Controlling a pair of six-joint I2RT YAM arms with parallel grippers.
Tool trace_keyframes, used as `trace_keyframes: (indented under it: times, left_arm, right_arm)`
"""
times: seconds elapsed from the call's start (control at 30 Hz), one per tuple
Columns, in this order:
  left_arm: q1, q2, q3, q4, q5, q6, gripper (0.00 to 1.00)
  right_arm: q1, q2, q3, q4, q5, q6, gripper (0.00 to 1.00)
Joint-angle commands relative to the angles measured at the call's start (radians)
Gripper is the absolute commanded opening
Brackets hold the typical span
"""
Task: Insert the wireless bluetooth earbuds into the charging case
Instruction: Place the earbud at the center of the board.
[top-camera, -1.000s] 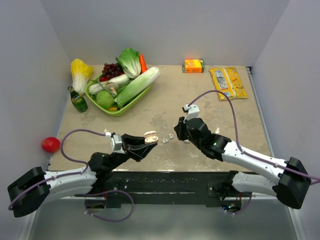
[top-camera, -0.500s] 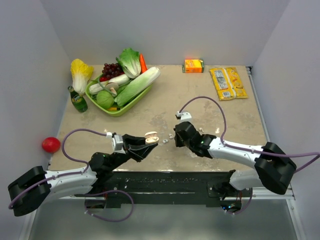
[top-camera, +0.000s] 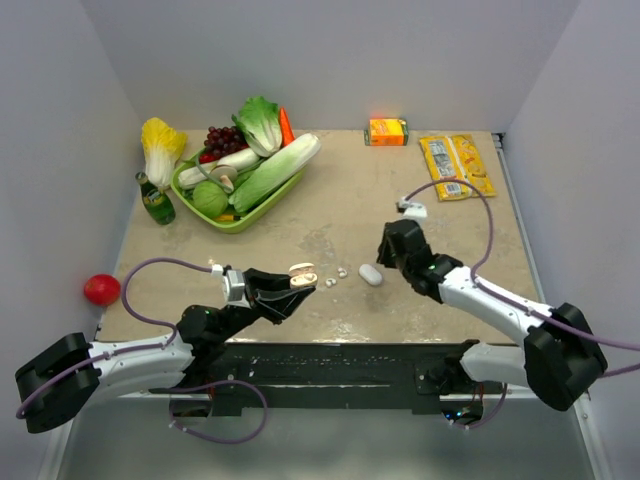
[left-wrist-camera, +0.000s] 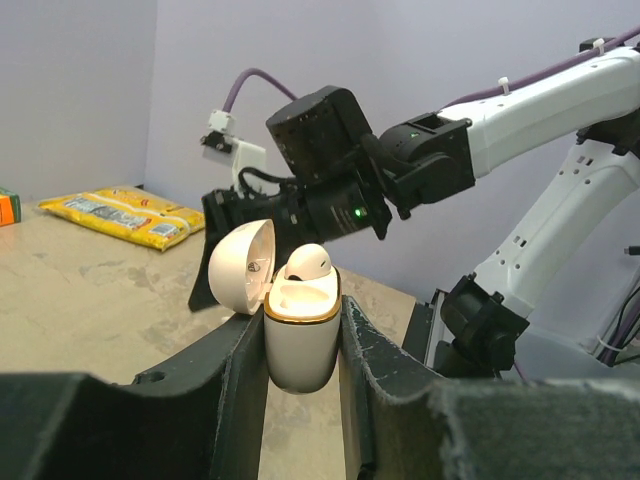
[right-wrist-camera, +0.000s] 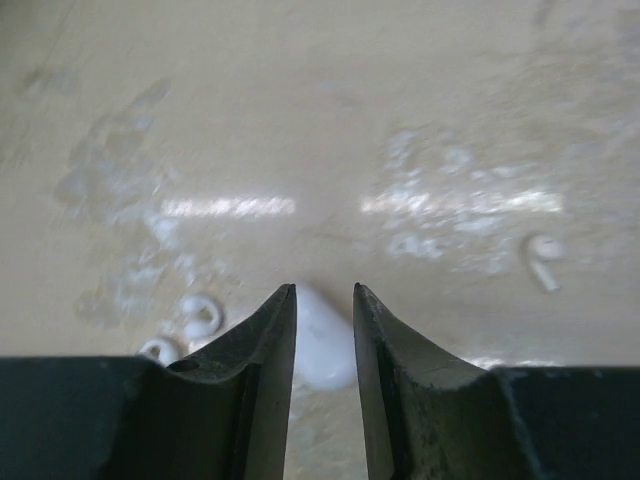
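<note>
The case (left-wrist-camera: 300, 350) is clamped upright between the fingers of the left gripper (left-wrist-camera: 300, 322). It is gripped by its lower half and held clear of the table (top-camera: 340, 190), near the front edge. Its lid (left-wrist-camera: 243, 265) is swung open to the left in the wrist view. One earbud (left-wrist-camera: 308, 262) is seated in the gold-rimmed body.

The right gripper (top-camera: 386, 258) is seen with its jaws slightly parted and nothing gripped between them. It is angled down at the table, to the right of the case and apart from it. Just beyond its fingertips a white oval (right-wrist-camera: 322, 352) lies on the table, and what it is cannot be told. In the right wrist view two small white rings (right-wrist-camera: 200, 316) lie just left of the oval. A second earbud (right-wrist-camera: 545, 262), its stem showing, lies loose farther to the right. From above, the oval is seen between the right gripper and the case, with two tiny white bits (top-camera: 337, 277) between the oval and the case.

Farther out, a green tray (top-camera: 236, 226) heaped with vegetables is set at the back left. A green bottle (top-camera: 155, 200) stands just beside it. An orange carton (top-camera: 388, 131) is placed against the back wall, with a yellow packet (top-camera: 457, 166) to its right. A red ball (top-camera: 101, 289) is seen at the table's left edge.
</note>
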Motion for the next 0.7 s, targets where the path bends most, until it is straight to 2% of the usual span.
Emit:
trace_keyframes:
  times: [0.0,0.2,0.37,0.5,0.67]
  left_arm:
    - [-0.005,-0.007,-0.116,0.346,-0.010,-0.015,0.00]
    - [-0.007,0.003,-0.131,0.379,-0.001,-0.029,0.00]
    - [-0.009,0.003,-0.153,0.409,0.011,-0.032,0.00]
    - [-0.009,0.002,-0.176,0.437,0.012,-0.037,0.00]
    - [-0.010,-0.009,-0.193,0.435,0.014,-0.037,0.00]
  right_arm:
    - [-0.223,-0.056,-0.022,0.007,-0.016,-0.004,0.31]
    - [-0.312,0.088,0.065,-0.039,-0.014,-0.047,0.35]
    - [-0.314,0.199,0.169,-0.097,0.022,-0.089,0.40]
    - [-0.314,0.260,0.205,-0.132,0.051,-0.109,0.48]
    - [-0.323,0.299,0.228,-0.166,0.060,-0.114,0.50]
